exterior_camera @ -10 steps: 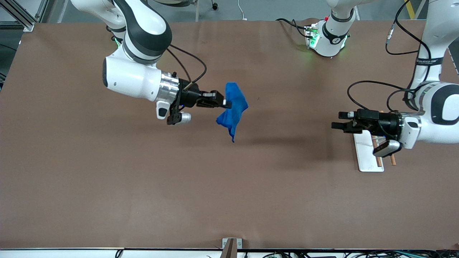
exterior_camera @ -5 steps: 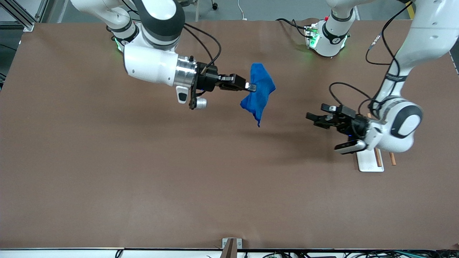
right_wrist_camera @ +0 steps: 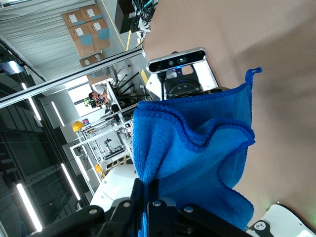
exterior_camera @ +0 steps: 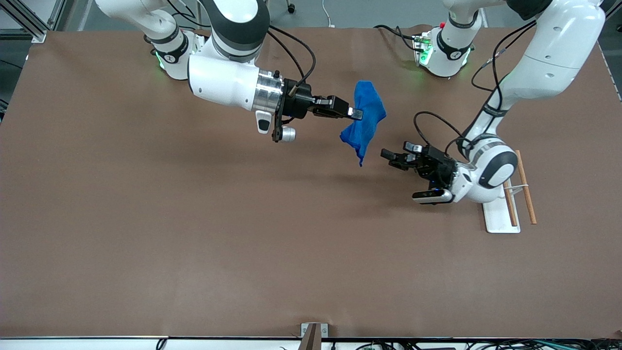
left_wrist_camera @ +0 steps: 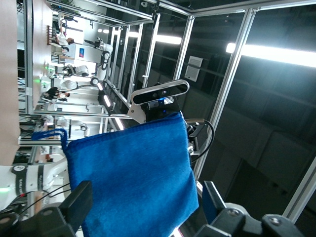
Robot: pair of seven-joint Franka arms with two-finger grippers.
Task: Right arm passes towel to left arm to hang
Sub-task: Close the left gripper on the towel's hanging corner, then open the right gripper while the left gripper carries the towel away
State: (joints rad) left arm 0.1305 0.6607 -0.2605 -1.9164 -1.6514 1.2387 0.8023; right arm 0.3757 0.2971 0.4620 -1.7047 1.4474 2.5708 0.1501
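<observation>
Front view shows the right gripper pinching the blue towel by its upper edge, so the cloth hangs free in the air over the middle of the brown table, its lowest corner pointing down toward the left gripper. Over the last second the right arm has carried the towel from nearer its own end of the table toward the left arm's end, while the left arm has swung away from the white rack with wooden rods and brought its gripper in close; a small gap is left between the towel's hanging corner and those fingers. The left gripper's fingers are spread, and the left wrist view shows the towel filling the space straight ahead between the two fingers. Judging by this, the handover is about to happen: the left gripper needs to advance onto the cloth and close before the right gripper lets go, then carry it to the rack
</observation>
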